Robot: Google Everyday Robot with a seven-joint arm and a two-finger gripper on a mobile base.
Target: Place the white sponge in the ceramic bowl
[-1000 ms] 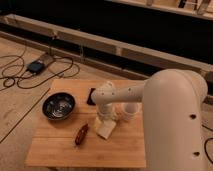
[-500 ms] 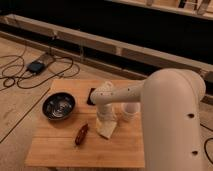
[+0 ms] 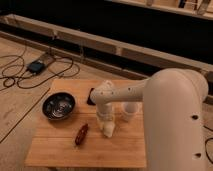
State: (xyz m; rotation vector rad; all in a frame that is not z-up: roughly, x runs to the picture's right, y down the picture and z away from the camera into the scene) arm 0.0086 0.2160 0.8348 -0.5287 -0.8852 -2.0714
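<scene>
The ceramic bowl is dark and glossy and sits on the left part of the wooden table. It holds nothing. The white sponge is a small cream block on the table's middle, right of the bowl. My gripper points straight down on top of the sponge, at the end of the white arm that reaches in from the right. The gripper hides the sponge's top.
A translucent white cup stands just right of the gripper. A small red-brown object lies on the table left of the sponge. A dark flat object sits behind the arm. Cables and a black box lie on the floor at left.
The gripper has closed on the sponge. The sponge is bunched up narrower. The bowl and cup have not moved.
</scene>
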